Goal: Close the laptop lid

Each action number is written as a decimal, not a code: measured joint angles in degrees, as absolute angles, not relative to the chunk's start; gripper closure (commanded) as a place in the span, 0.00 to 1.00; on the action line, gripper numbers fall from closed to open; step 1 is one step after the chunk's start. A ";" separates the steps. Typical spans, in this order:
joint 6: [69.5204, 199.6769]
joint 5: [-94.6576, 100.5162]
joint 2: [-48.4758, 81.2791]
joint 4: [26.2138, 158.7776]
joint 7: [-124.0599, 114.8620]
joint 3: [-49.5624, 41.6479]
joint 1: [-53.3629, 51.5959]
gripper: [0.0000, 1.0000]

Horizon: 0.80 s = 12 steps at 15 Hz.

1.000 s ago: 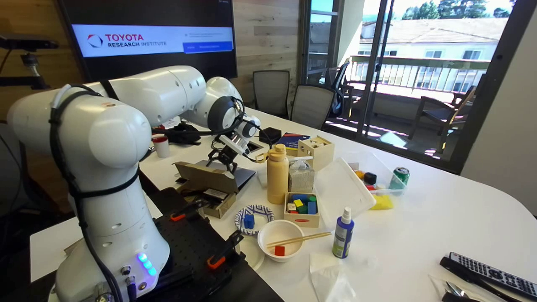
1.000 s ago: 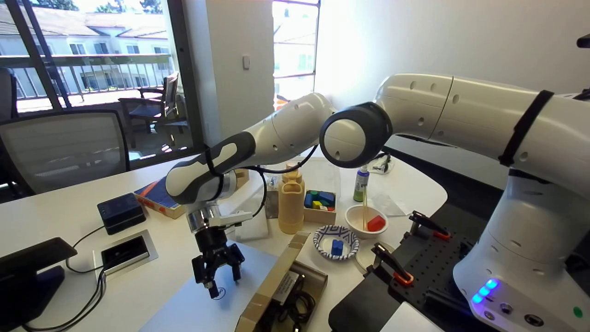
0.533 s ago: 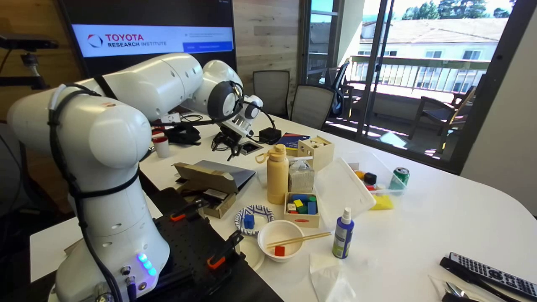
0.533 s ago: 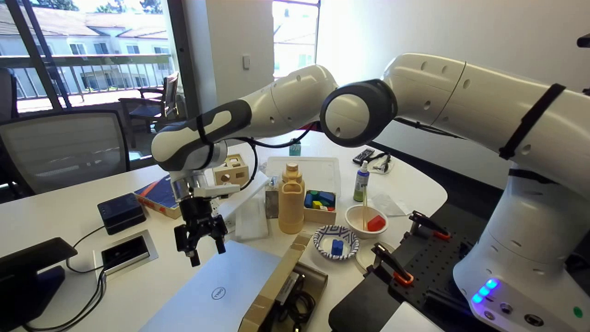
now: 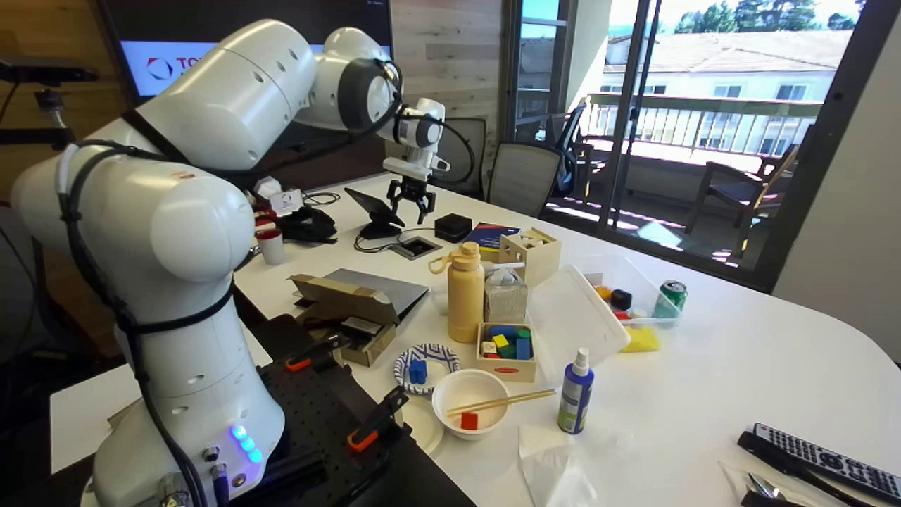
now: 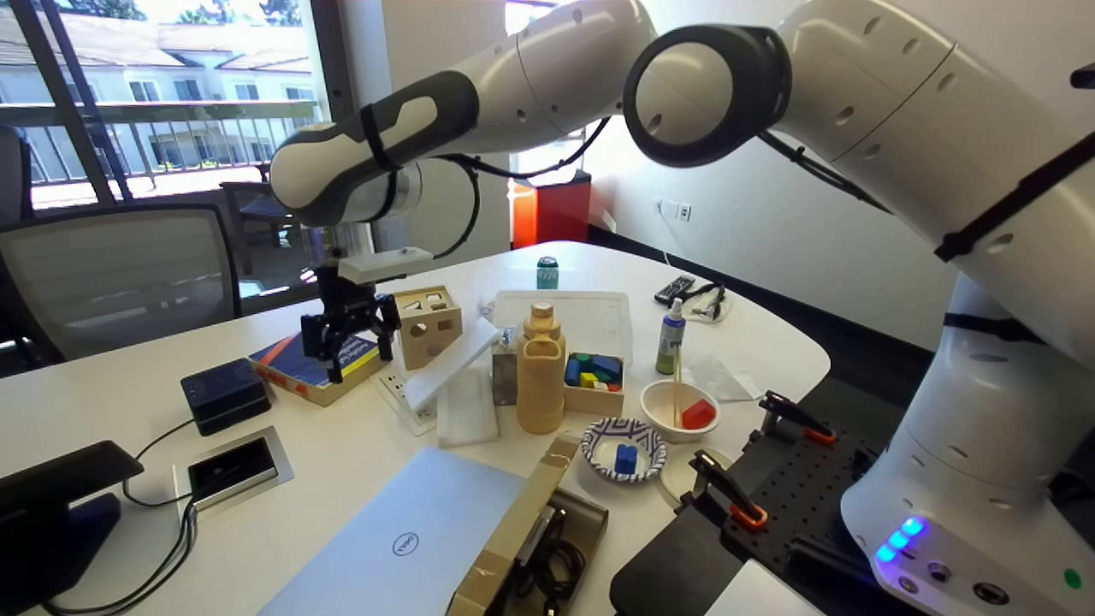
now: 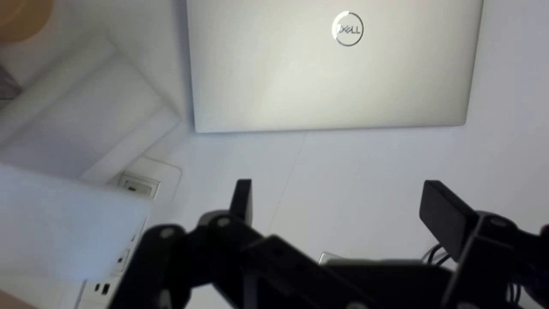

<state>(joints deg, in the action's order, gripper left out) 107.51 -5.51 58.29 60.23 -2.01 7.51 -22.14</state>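
DELL is written in a ring [image 7: 348, 29] on the lid [image 7: 274, 77] and the letters TO show on the wall screen [image 5: 176, 32], and the smooth silver laptop [image 6: 411, 518] looks shut, lying on the white table [image 5: 690, 394] beside a brown box [image 6: 517, 513], with the robot hand [image 7: 339, 199] over the table spread wide.

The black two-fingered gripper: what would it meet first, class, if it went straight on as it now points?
The gripper points down and would probably meet the white tabletop first, beside the thin, rectangular silver Dell laptop; depth is hard to judge.
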 measured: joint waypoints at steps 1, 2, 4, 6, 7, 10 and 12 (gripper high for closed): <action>108.48 -4.44 55.76 62.36 -3.11 6.54 -22.39 0.00; 108.64 -3.49 53.29 64.43 -4.12 5.82 -22.53 0.00; 108.51 -2.25 48.16 68.98 -5.61 4.79 -22.57 0.00; 108.18 -1.54 43.03 73.89 -6.21 4.02 -22.48 0.00; 108.05 -1.40 40.51 76.51 -6.22 3.69 -22.43 0.00; 108.01 -0.95 33.76 84.53 -6.36 3.62 -21.63 0.00; 108.02 -0.87 30.32 89.30 -6.71 4.08 -20.71 0.00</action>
<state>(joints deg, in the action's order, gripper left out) 108.02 -0.87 30.32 89.30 -6.71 4.08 -20.71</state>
